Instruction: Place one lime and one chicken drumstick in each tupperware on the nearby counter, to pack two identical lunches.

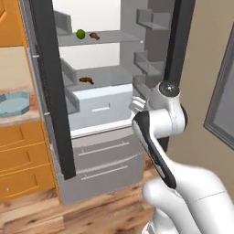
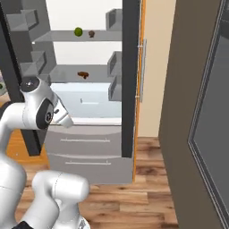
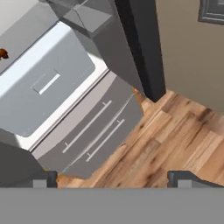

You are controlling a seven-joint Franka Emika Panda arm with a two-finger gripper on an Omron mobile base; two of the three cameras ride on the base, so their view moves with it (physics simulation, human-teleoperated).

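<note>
Green lime beside drumstick, upper shelf.

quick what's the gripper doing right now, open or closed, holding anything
Gripper: open, jaws spread wide, holding nothing, aimed down at the fridge drawers and the wooden floor.

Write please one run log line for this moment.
pincer: open, empty | lime: upper fridge shelf | chicken drumstick: lower shelf | tupperware: on counter
</note>
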